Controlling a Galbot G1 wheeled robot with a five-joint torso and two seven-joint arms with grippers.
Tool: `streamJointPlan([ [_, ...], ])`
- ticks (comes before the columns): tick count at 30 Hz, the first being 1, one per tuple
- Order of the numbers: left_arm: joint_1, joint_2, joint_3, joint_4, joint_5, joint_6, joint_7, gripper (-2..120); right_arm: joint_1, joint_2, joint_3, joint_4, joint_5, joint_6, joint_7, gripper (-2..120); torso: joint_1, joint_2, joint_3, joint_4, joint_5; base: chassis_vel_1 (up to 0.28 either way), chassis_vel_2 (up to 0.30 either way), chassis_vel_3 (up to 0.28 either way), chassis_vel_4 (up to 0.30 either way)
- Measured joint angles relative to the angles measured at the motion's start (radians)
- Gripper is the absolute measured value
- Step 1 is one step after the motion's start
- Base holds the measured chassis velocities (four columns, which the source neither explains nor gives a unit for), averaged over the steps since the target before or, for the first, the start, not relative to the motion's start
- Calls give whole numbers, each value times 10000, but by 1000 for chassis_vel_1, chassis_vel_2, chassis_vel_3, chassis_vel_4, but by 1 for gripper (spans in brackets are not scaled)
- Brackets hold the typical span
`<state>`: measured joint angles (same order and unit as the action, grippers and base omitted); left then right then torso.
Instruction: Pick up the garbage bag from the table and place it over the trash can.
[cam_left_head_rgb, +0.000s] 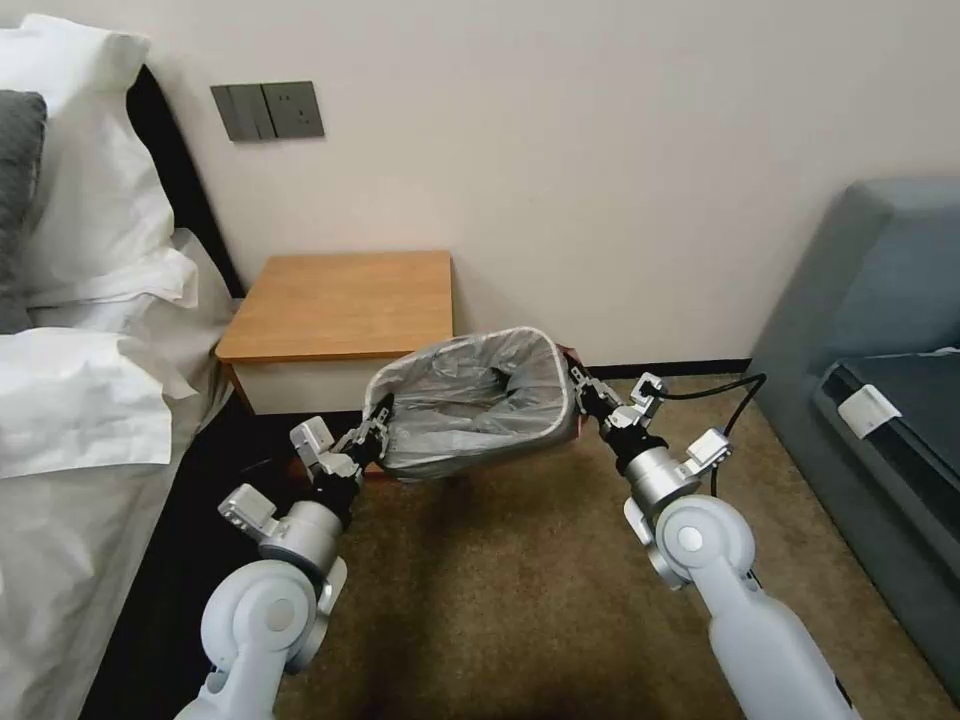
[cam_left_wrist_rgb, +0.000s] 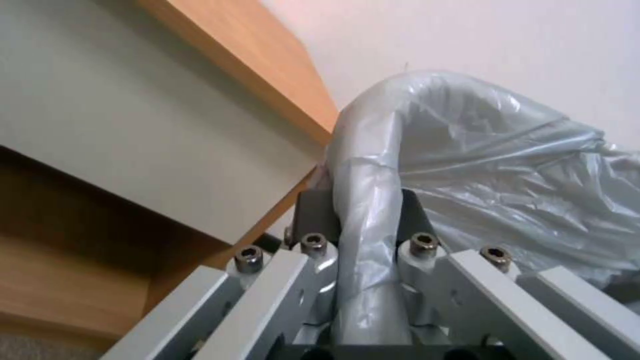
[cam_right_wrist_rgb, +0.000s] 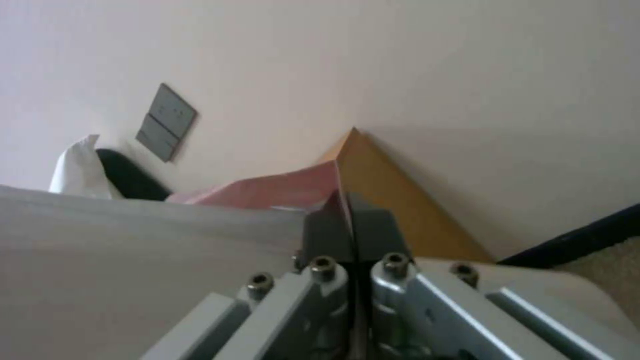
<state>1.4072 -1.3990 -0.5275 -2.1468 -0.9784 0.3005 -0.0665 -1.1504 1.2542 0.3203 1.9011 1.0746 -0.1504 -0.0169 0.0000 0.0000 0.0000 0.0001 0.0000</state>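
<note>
A: What took up most of the room?

B: The bed along the robot's left, with white pillows and sheets, and a grey-blue sofa on the right. Brown carpet lay between them.

A: And the table?

B: The table stood against the wall just beside the bed, its orange-brown tabletop bare, the white drawer front below it.

A: Where was the trash can?

B: Right in front of the table's right corner and lower than the tabletop. I could not make out the can's own surface, because the garbage bag covered it: the grey film was spread over the opening and down the sides, wrinkled and sagging in the middle. A pinkish edge of the bag showed at the right side.

A: What were the arms doing?

B: Both reached forward, one to each side of the bag. The left gripper was at the bag's left edge; in the left wrist view its jaws stood a little apart with a film-covered rounded rim between them. The right gripper was at the bag's right edge, jaws pressed together on the pinkish film.

A: Anything smaller?

B: A dark switch plate on the wall above the table.
</note>
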Motion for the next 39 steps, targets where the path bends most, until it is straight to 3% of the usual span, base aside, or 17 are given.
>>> streamJointPlan([
  [16, -138, 46, -355, 135, -215, -34, -354, 6, -972, -412, 438, 789, 124, -279, -170, 59, 0, 1, 0, 0, 1, 0, 0, 0, 0],
  [22, -194, 109, -379, 364, 435, -133, -420, 6, -1492, -690, 715, 1709, 62, -279, -211, 80, 0, 0, -1, -1, -1, 0, 0, 0, 0],
  [25, -220, 191, -199, 564, 1369, -317, -310, 6, -1474, -1365, 801, 2771, -208, -354, -373, 95, 0, 1, 0, -2, -2, 0, 0, 0, 0],
  [26, -220, 191, -199, 564, 1369, -317, -310, 6, -1474, -1365, 801, 2771, -208, -354, -373, 95, 0, 1, 0, -2, -2, 0, 0, 0, 0],
  [28, -224, 232, -2, 670, 2069, -446, -190, 6, -1114, -2101, 661, 3252, -833, -466, -862, 99, 0, 1, 0, -1, 0, 0, 0, 0, 0],
  [29, -224, 232, -2, 670, 2069, -446, -190, 6, -1114, -2101, 661, 3252, -833, -466, -862, 99, 0, 1, 0, -1, 0, 0, 0, 0, 0],
  [31, -197, 280, 224, 756, 2841, -625, -85, 6, -620, -2997, 416, 3485, -1819, -638, -1551, 100, 0, 0, -1, 0, 1, 0, 0, 0, 0],
  [33, -178, 295, 323, 771, 3102, -662, -69, 6, -406, -3359, 264, 3567, -2199, -743, -1782, 100, 0, 0, 0, 0, -1, 0, 0, 0, 0],
  [35, -136, 329, 515, 778, 3546, -711, -53, 6, 114, -4155, -293, 3722, -2874, -927, -2120, 100, 0, 0, 0, 0, 1, 0, 0, 0, 0],
  [39, -98, 341, 668, 751, 3873, -724, -51, 6, 915, -4801, -1236, 3664, -3543, -1020, -2297, 97, 0, 0, 0, -1, 0, 0, 0, 0, 0],
])
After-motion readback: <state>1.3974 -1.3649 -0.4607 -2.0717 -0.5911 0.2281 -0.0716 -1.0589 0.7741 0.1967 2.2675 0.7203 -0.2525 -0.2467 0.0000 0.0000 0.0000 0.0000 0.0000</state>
